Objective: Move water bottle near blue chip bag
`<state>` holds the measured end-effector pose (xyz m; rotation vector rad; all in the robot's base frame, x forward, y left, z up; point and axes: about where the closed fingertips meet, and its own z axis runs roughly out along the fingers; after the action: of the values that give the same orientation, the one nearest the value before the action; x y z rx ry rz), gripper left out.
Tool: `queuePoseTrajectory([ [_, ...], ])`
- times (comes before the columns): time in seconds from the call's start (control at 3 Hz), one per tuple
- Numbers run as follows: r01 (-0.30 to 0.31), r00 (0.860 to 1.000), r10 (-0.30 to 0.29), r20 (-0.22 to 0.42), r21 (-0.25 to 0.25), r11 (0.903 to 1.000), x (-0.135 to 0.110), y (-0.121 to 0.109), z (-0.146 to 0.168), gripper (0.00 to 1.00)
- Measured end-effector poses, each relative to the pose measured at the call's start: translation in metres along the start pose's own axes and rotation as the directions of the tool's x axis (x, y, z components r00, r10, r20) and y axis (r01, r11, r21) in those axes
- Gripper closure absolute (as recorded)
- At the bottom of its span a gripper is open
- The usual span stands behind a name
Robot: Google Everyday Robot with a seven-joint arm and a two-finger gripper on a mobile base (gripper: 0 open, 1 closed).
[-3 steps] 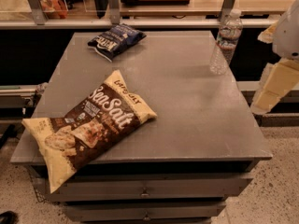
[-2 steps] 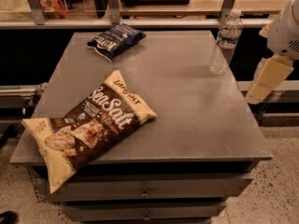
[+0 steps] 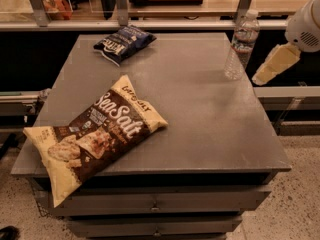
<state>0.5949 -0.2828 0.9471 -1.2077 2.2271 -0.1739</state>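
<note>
The water bottle (image 3: 241, 45) is clear with a white cap and a pale label band. It stands upright near the far right edge of the grey table (image 3: 200, 114). The blue chip bag (image 3: 123, 43) is small and dark blue with white lettering. It lies flat at the far left of the table, well apart from the bottle. My gripper (image 3: 272, 65) hangs on a white arm beyond the table's right edge, just right of the bottle and a little lower than its cap. It does not touch the bottle and holds nothing.
A large tan-and-brown "Sea Salt" bag (image 3: 95, 134) lies at the front left, overhanging the table corner. Drawers (image 3: 155, 204) sit under the tabletop. A metal rail and wooden counter (image 3: 165, 19) run behind the table. Speckled floor (image 3: 300, 194) shows at the right.
My gripper has moved back and slightly left, closer to the water bottle. The bottle and both bags have not moved.
</note>
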Motion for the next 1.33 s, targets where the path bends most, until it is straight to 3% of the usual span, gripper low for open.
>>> queuePoseTrajectory([
  [0.33,-0.086,0.988,0.083,0.129,0.018,0.9961,-0.010,-0.027,0.021,0.00],
  [0.67,-0.177,0.952,0.175,0.252,-0.013,0.9840,-0.018,-0.040,0.043,0.00],
  [1.0,-0.248,0.898,0.257,0.357,-0.072,0.9661,-0.029,-0.044,0.064,0.00],
  [1.33,-0.312,0.821,0.347,0.454,-0.152,0.9377,-0.046,-0.043,0.085,0.01],
])
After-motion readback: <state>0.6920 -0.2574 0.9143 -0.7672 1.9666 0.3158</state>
